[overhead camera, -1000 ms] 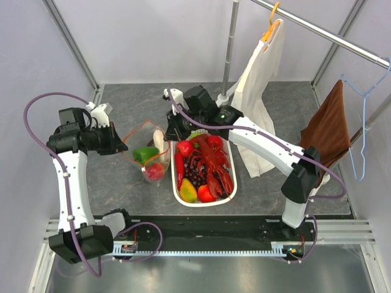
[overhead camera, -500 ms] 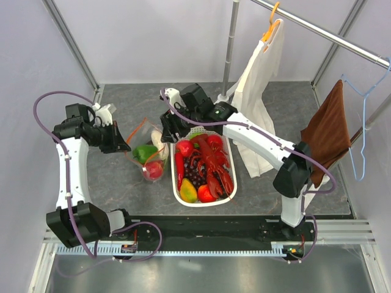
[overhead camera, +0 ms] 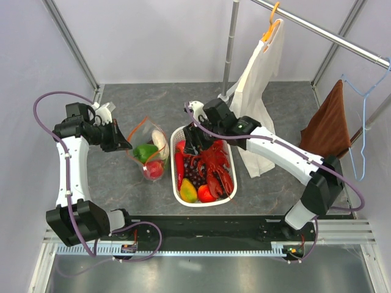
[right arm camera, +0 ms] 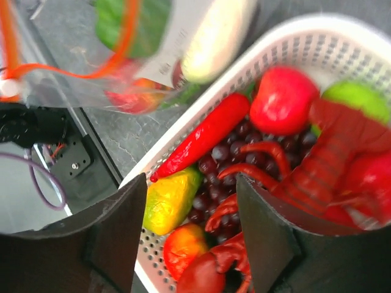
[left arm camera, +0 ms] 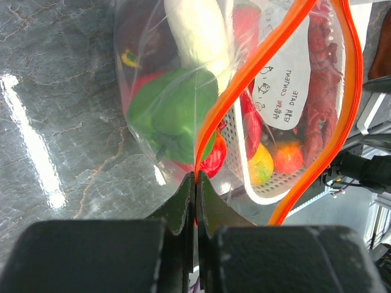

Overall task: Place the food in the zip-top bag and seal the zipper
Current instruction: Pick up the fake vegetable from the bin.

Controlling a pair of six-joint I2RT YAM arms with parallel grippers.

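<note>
Lying inside the zip-top bag [left arm camera: 287, 85]: one radish [left arm camera: 195, 30], one pepper [left arm camera: 168, 113], one red round fruit.

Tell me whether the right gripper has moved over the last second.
Yes. The right gripper has shifted right and toward the near edge, from just outside the white basket's far-left corner to above its contents.

one zip-top bag [left arm camera: 142, 152] with one zipper [left arm camera: 197, 155]. one white basket [right arm camera: 317, 30]. one green pepper [left arm camera: 171, 113], one white radish [left arm camera: 195, 30], one lobster [right arm camera: 330, 165], one red chili [right arm camera: 204, 137], one grape bunch [right arm camera: 235, 155], one yellow piece [right arm camera: 171, 198], one lime-green fruit [right arm camera: 354, 97]. two red round fruits [overhead camera: 154, 170] [right arm camera: 284, 101] for certain; others too hidden to count. two cloths [overhead camera: 259, 79] [overhead camera: 327, 131], two hangers [overhead camera: 272, 24] [overhead camera: 360, 122], two robot arms [overhead camera: 66, 171] [overhead camera: 287, 152].
</note>
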